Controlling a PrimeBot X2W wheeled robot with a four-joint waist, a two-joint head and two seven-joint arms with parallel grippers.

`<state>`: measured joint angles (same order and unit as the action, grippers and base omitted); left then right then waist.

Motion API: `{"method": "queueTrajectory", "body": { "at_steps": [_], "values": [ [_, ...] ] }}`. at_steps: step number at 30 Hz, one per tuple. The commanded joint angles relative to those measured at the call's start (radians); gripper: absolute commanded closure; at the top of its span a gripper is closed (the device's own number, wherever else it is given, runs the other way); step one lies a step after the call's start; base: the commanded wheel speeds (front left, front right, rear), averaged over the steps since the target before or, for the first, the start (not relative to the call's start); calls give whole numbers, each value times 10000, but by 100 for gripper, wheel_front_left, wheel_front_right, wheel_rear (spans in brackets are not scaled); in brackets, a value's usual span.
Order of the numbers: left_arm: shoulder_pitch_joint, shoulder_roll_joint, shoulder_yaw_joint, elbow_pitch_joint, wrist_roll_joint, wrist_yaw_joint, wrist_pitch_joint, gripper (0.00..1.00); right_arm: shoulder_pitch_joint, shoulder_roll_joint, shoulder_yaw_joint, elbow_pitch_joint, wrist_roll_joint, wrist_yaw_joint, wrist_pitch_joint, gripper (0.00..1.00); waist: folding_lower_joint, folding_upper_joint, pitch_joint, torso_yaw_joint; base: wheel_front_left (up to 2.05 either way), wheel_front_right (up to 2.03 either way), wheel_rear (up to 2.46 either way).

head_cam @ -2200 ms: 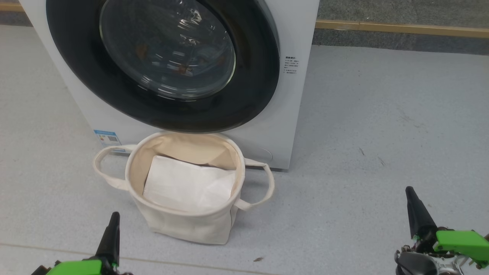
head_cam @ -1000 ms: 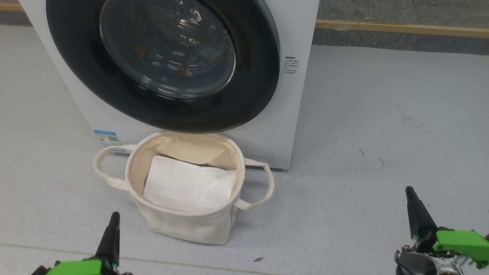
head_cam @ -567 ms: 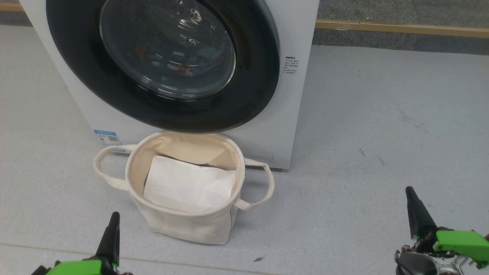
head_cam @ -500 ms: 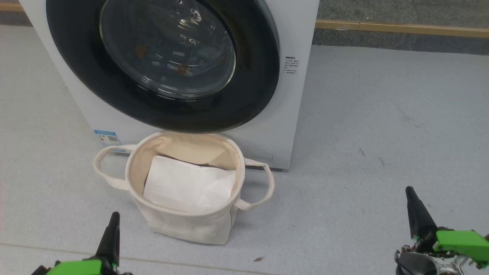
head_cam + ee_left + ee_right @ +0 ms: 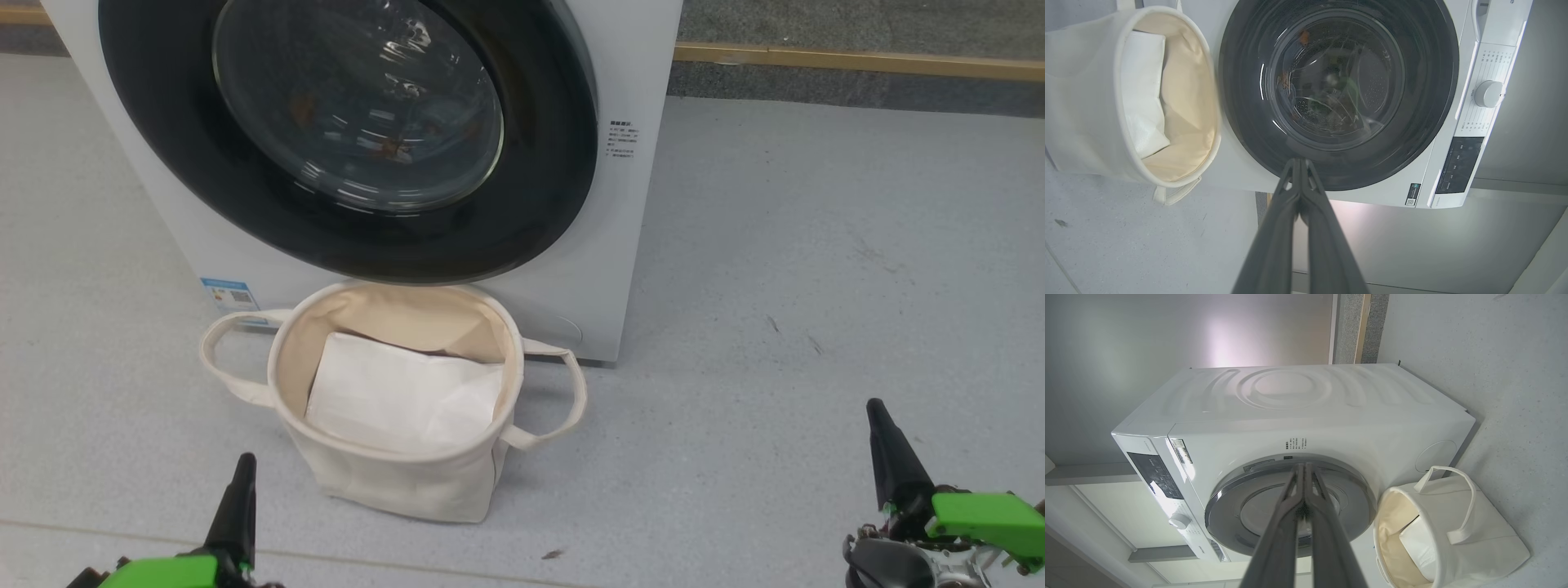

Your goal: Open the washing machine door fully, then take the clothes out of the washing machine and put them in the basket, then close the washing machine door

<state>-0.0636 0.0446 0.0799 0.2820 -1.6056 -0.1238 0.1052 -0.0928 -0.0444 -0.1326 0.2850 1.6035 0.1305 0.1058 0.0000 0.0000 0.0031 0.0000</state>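
Observation:
The washing machine (image 5: 641,212) stands ahead, white and boxy. The washing machine door (image 5: 539,212), a black ring around a glass window, lies shut against its front. Behind the glass the clothes (image 5: 385,148) show dimly as dark fabric with orange-brown specks. The cream basket (image 5: 392,490) sits upright on the floor right below the door, a white folded sheet (image 5: 400,396) inside. My left gripper (image 5: 244,460) is shut and empty at the lower left, near the basket. My right gripper (image 5: 875,404) is shut and empty at the lower right, well clear of the basket.
Grey floor (image 5: 816,286) stretches to the right of the washer. A yellow strip (image 5: 857,59) runs along the floor at the back. The left wrist view shows the door (image 5: 1437,102), the basket (image 5: 1081,81), the control knob (image 5: 1488,93) and my shut left gripper (image 5: 1298,161).

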Motion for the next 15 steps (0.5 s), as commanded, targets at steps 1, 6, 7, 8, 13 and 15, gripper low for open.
{"method": "queueTrajectory", "body": {
  "at_steps": [1, 6, 7, 8, 13, 15],
  "values": [
    [-443, 56, 335, -372, -34, -69, 77, 100, -151, -58, 193, -403, 55, 2, 71, 100, 0, 0, 0, 0, 0, 0, 0],
    [-443, 56, 335, -372, -34, -69, 77, 100, -151, -58, 193, -403, 55, 2, 71, 100, 0, 0, 0, 0, 0, 0, 0],
    [-443, 56, 335, -372, -34, -69, 77, 100, -151, -58, 193, -403, 55, 2, 71, 100, 0, 0, 0, 0, 0, 0, 0],
    [-443, 56, 335, -372, -34, -69, 77, 100, -151, -58, 193, -403, 55, 2, 71, 100, 0, 0, 0, 0, 0, 0, 0],
    [237, -23, -31, 549, 2, 6, -15, 0, 146, 57, 20, 572, -2, 2, -17, 0, 0, 0, 0, 0, 0, 0, 0],
    [254, -24, -15, 598, 29, 9, -60, 0, 150, 62, 64, 626, 0, 2, -63, 0, 1, 0, 5, 6, 0, 0, 0]
  ]
}}
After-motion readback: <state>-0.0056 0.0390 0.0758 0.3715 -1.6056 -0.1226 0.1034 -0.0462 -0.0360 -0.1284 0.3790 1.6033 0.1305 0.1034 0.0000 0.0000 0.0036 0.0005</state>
